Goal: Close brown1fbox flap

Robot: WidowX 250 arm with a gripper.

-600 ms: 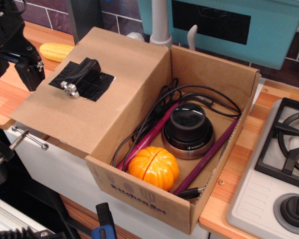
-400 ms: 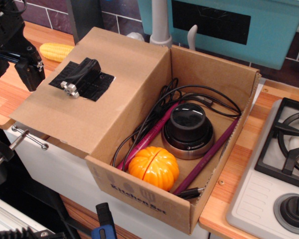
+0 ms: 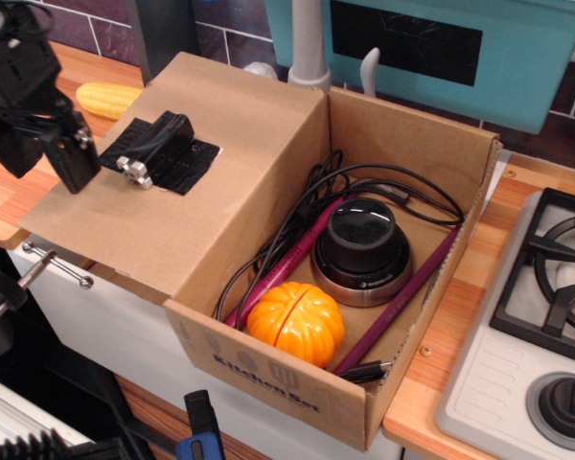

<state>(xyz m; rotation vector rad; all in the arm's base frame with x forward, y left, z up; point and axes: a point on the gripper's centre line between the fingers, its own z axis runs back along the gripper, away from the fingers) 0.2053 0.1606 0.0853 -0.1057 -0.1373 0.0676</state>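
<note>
Tool [image 3: 62, 153] shifted right toward flap [image 3: 163, 206], knob handle [image 3: 158, 146] just beside, grip state unclear

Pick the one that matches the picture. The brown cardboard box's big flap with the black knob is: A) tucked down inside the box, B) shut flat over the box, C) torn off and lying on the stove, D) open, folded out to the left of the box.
D: the large brown cardboard flap lies folded out left of the brown corrugated cardboard box, whose contents show.
</note>
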